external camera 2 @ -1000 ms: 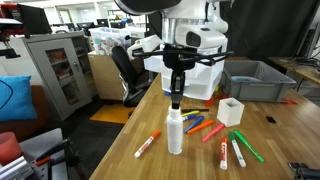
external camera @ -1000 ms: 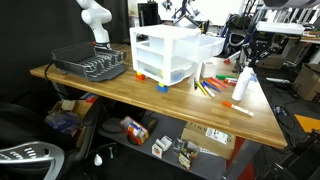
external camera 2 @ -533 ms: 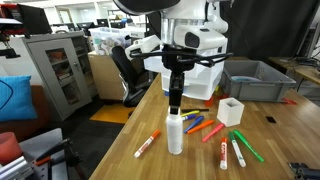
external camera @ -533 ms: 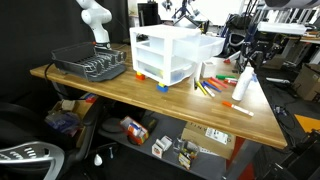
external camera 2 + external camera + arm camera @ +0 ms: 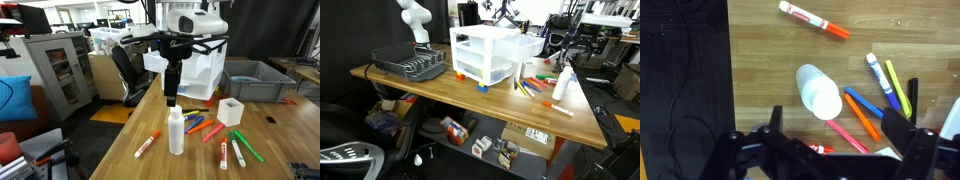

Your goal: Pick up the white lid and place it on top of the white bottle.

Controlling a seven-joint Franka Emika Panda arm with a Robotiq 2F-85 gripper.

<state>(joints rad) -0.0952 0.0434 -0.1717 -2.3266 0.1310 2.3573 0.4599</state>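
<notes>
Wrist view — claw (image 5: 833,138) open, jaws spread wide, above the upright white bottle (image 5: 806,76) — white lid (image 5: 826,102) on top, markers (image 5: 814,20) around on the desk (image 5: 765,60).

Robotics lab, office chairs (image 5: 128,68), robot arm (image 5: 415,20)

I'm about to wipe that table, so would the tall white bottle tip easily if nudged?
Likely yes: the white bottle stands tall and slim on a small base. Being round, it would probably roll once down. It looks like light plastic.
</notes>
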